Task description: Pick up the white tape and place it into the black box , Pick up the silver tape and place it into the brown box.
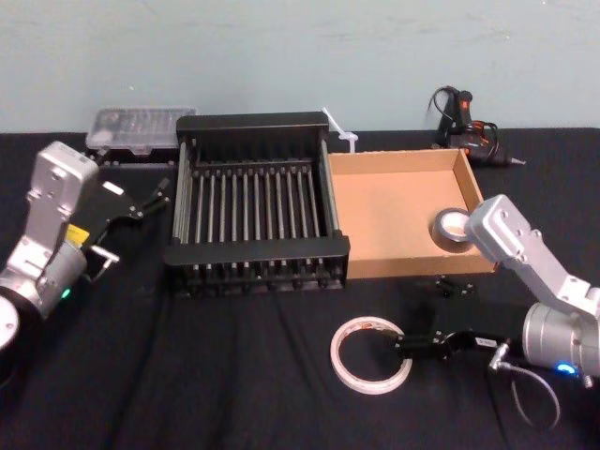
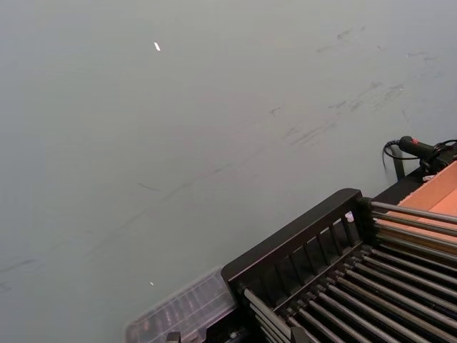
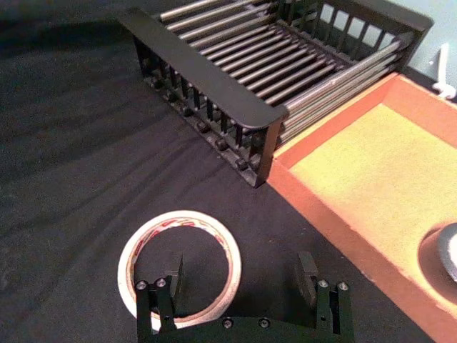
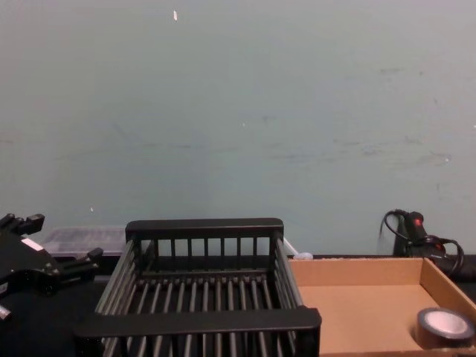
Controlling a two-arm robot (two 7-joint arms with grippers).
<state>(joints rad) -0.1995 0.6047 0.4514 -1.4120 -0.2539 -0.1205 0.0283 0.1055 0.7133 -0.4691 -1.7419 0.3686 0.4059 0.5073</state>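
Nearest, flat on the black tablecloth [image 1: 234,375]: white ring-shaped tape roll [image 1: 337,361], reddish print on its inner core too small to read. At its right edge, right gripper [image 1: 405,345], jaws spread, one finger above the ring, the other outside, nothing clasped. Beyond, black slatted basket [image 1: 258,251], just beside shallow brown cardboard tray [image 1: 394,202]. In the tray's near right corner, dark grey silver-topped tape roll [image 1: 448,225], partly hidden behind the right arm. Left of the basket, left gripper [image 1: 155,195], jaws apart, holding nothing. Farthest: clear plastic case [image 1: 141,127], contents indistinct.
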